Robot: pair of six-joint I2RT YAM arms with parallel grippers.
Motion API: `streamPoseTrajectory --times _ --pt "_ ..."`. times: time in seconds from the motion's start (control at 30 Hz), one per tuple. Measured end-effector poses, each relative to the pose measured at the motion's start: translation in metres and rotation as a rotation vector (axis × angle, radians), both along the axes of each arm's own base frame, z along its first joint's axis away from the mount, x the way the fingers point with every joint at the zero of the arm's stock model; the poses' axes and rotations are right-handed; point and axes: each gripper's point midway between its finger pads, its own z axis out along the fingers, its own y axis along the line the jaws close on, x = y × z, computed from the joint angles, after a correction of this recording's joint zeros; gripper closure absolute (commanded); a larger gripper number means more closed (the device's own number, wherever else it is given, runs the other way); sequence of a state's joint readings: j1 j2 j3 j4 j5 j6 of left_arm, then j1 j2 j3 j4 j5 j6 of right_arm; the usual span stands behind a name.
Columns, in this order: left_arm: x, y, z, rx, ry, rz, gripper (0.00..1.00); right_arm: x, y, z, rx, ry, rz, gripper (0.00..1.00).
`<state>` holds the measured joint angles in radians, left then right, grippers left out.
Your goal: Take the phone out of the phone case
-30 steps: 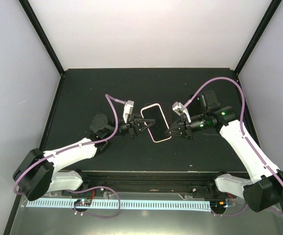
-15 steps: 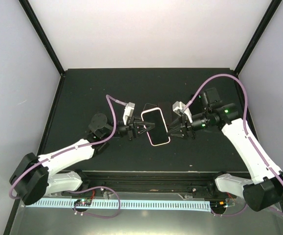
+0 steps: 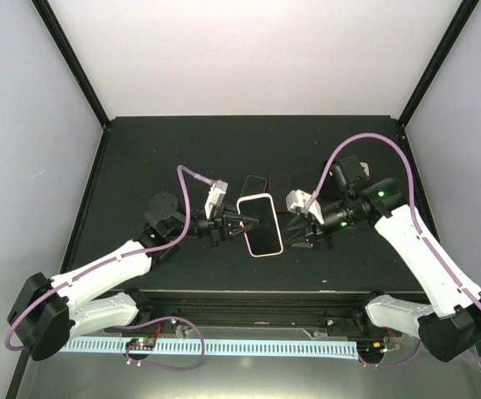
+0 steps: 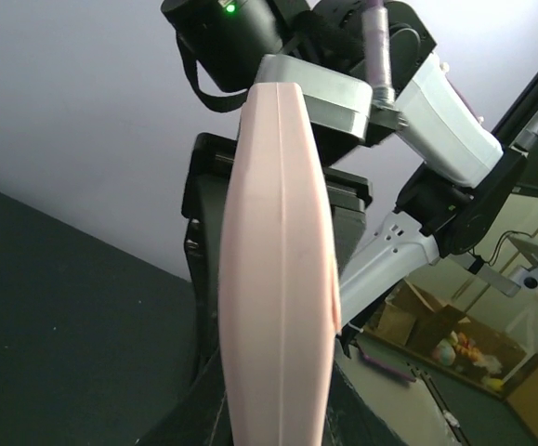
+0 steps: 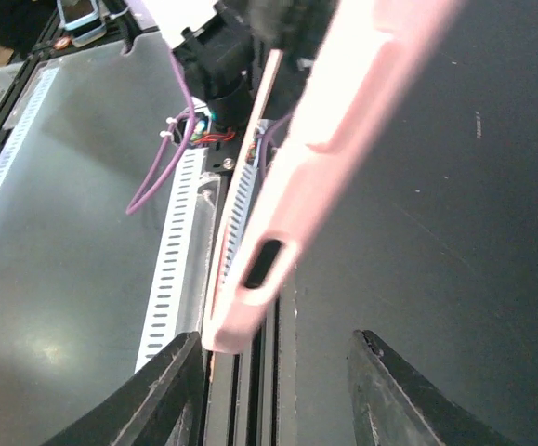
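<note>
- Left gripper (image 3: 242,223) pinched the phone case (image 4: 278,279) by its left edge mid-frame; right gripper (image 3: 294,233) gaped wide just right of it.
- Case looked pale pink, dark phone (image 3: 261,226) face-up.

Phone (image 3: 259,226) is seated in the phone case (image 4: 278,279), not yet separated. Case is pale pink and smooth, with rounded corners; its rim frames the dark, unlit screen. One long edge has an oblong cutout (image 5: 267,263). The unit sits over the middle of the tabletop, slightly nearer the near edge, screen facing up. Its long axis runs far-to-near, with the far end leaning a little left. It appears raised off the surface.
</note>
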<state>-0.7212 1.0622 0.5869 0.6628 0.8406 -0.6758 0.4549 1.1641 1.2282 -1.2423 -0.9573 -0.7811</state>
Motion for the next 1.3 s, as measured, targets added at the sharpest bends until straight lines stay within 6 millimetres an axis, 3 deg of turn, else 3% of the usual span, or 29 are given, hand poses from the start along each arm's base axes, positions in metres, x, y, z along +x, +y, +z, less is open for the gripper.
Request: streamPoseTrajectory --times 0.3,0.77,1.3 --pt "0.000 0.000 -0.003 0.010 0.011 -0.003 0.98 -0.028 0.006 -0.007 -0.016 -0.016 0.095 0.64" --pt "-0.004 0.000 0.001 -0.003 0.036 -0.035 0.98 -0.029 0.012 -0.017 -0.056 -0.083 0.108 0.82" --pt "-0.009 -0.001 -0.005 0.010 0.047 -0.096 0.98 -0.028 0.010 -0.026 -0.129 -0.184 0.143 0.89"
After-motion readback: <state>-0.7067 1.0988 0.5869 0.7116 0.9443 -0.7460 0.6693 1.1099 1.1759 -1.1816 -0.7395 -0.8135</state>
